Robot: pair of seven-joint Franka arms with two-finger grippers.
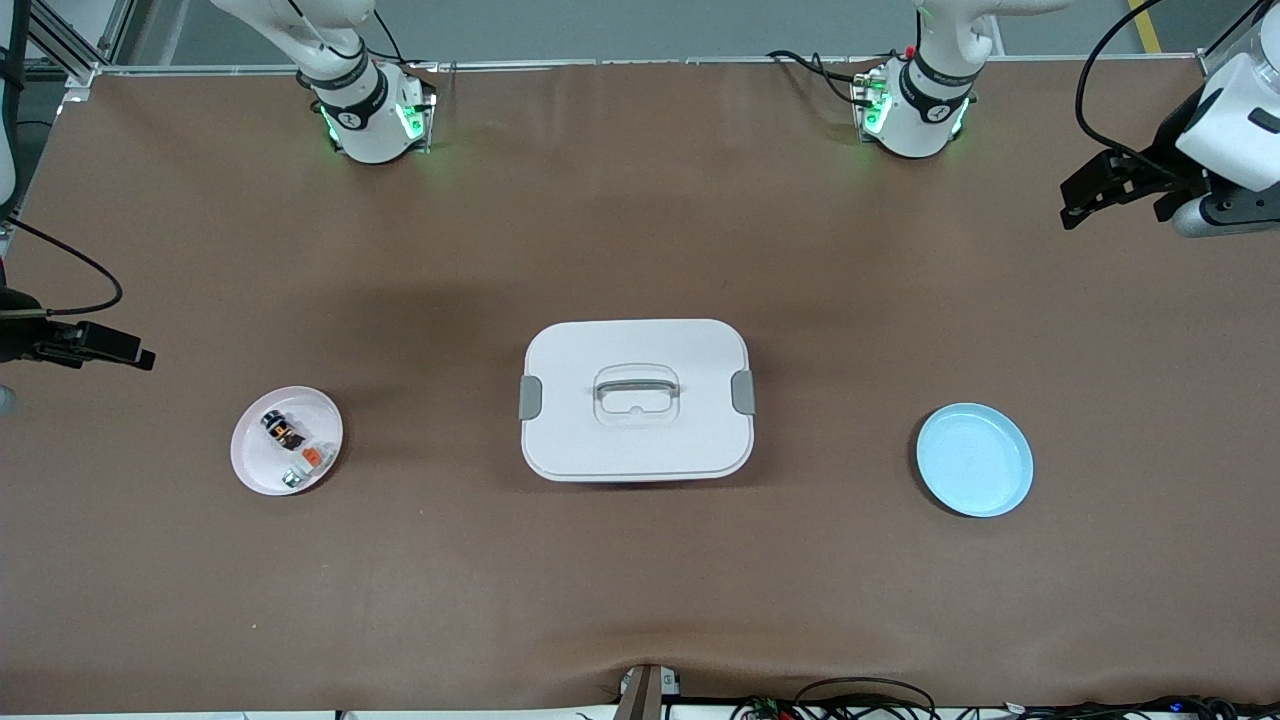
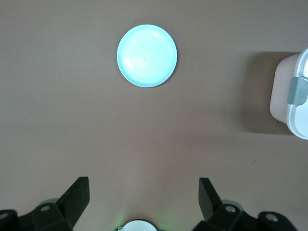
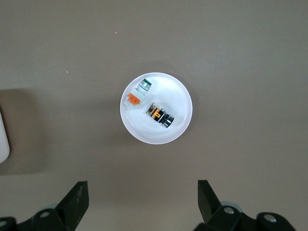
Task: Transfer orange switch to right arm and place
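Note:
The orange switch point(image 1: 283, 430), a tiny black block with an orange face, lies in the white plate point(image 1: 255, 470) toward the right arm's end of the table. It also shows in the right wrist view point(image 3: 160, 115), on the white plate point(image 3: 180, 130). My right gripper point(image 1: 130, 352) hangs open and empty over bare table beside that plate, with its fingers wide apart in the right wrist view point(image 3: 141, 187). My left gripper point(image 1: 1090, 195) hangs open and empty over the left arm's end of the table, and its own view point(image 2: 143, 185) shows the same.
A whitish-grey part with an orange piece point(image 3: 133, 100) and a green-topped part point(image 3: 144, 86) share the white plate. A white lidded box point(image 1: 637, 400) with a handle stands mid-table. A light blue plate point(image 1: 974, 459), bare, lies toward the left arm's end point(image 2: 147, 56).

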